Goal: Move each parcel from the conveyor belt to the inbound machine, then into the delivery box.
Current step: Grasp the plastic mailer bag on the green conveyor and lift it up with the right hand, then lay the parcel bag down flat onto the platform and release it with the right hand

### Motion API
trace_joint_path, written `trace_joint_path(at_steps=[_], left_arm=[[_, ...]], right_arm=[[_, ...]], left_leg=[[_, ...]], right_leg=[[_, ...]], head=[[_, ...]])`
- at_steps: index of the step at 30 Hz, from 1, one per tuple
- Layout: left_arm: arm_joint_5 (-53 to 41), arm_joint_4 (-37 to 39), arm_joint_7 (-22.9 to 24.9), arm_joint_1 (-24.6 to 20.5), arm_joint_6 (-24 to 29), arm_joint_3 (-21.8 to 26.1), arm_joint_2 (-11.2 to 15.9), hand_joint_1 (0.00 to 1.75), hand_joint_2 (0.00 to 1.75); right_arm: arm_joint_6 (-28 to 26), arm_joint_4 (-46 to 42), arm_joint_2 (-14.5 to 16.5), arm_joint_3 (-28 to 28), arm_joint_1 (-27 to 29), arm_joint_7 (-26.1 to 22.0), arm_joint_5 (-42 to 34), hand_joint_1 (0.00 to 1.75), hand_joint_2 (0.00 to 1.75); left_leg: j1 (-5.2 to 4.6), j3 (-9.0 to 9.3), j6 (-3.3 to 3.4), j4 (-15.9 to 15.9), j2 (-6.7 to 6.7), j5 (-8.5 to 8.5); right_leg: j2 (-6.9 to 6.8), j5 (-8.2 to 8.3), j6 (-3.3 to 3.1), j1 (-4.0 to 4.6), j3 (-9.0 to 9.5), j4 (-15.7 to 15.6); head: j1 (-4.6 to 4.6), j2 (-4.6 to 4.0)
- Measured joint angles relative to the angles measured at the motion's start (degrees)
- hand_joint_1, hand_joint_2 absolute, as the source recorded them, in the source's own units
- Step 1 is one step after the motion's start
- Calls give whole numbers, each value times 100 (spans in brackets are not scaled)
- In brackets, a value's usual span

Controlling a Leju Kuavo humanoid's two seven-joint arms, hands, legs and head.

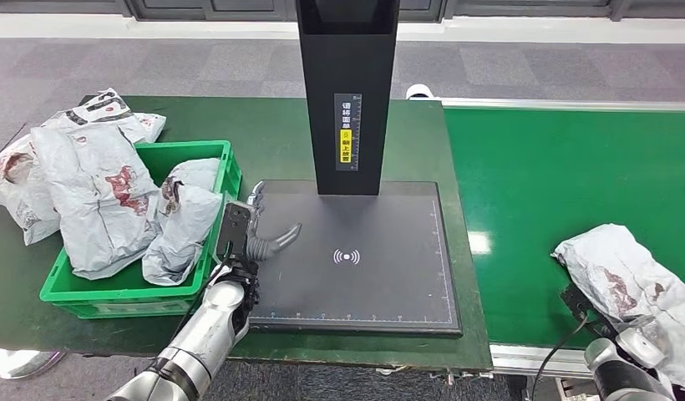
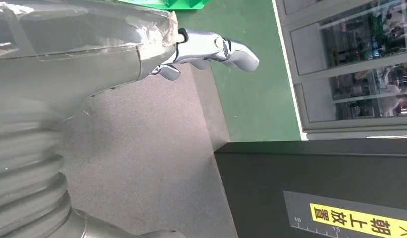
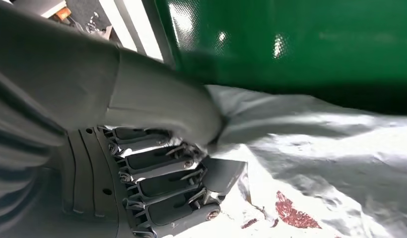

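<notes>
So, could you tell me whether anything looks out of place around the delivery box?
Yes. The green delivery box is overfilled: grey parcels mound above its rim, and some lie outside it on the green table. Nothing else stands out.

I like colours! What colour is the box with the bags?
Bright green box, best in the head view.

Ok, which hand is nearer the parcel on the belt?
Right. The right hand grips the parcel; the left hand hovers over the scanner pad, beside the green bin.

Bright, even light — belt [image 1: 573, 184] glare.
</notes>
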Motion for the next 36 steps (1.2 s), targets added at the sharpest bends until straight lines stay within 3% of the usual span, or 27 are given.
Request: trace_joint_path(at_steps=[9,11,14,16,19,24,29,34,36], left_arm=[[-7,-32,106,11,20,53,7,0,175],[-26,-105,147,60,102,104,11,0,175],[-102,-323,225,184,221,215,18,0,175],[-172,-451,261,244,242,272,11,0,175],[-230,-577,272,310,249,341,7,0,175],[-344,-719,212,394,397,418,9,0,175],[-414,-857,125,444,466,420,-7,0,175],[-417,-987,98,500,532,420,-25,0,175],[-413,-1025,102,506,510,420,-25,0,175]], right_arm=[[-757,-1,83,-74,50,-547,-57,175,175],[-1401,-37,201,-74,38,-1165,-166,175,175],[-2568,-338,583,-52,-23,-2683,-692,175,175],[-2867,-716,875,86,-34,-3212,-1157,175,175],[-2924,-1233,1141,466,26,-3264,-1694,175,175],[-2959,-2467,1412,1355,464,-3895,-2772,175,175],[-2630,-4111,1631,2785,1066,-3794,-3225,175,175],[-1672,-4972,1712,4099,1309,-3391,-3505,174,175],[-1344,-5034,1713,4462,1313,-3225,-3598,138,175]], left_leg=[[9,-7,-4,-3,1,-1],[9,-31,-6,-6,8,-2],[6,-43,-8,-8,42,-5],[6,-18,-11,-7,45,5],[6,-21,-12,-7,3,22],[7,-35,-13,-7,-13,24],[5,-38,-14,-8,-2,20],[6,-38,-15,-9,-2,21],[6,-38,-15,-9,-2,21]], right_leg=[[1,-4,-6,6,-3,5],[7,-4,-6,5,-6,10],[38,-2,-9,0,-24,14],[39,3,-15,3,-33,15],[2,4,-18,5,-34,18],[-12,2,-17,4,-39,20],[2,-1,-18,4,-50,20],[3,-3,-19,6,-51,20],[2,-3,-19,6,-51,20]], head=[[2,0],[2,0],[1,0],[0,0],[0,0],[1,0],[0,0],[0,0],[0,0]])
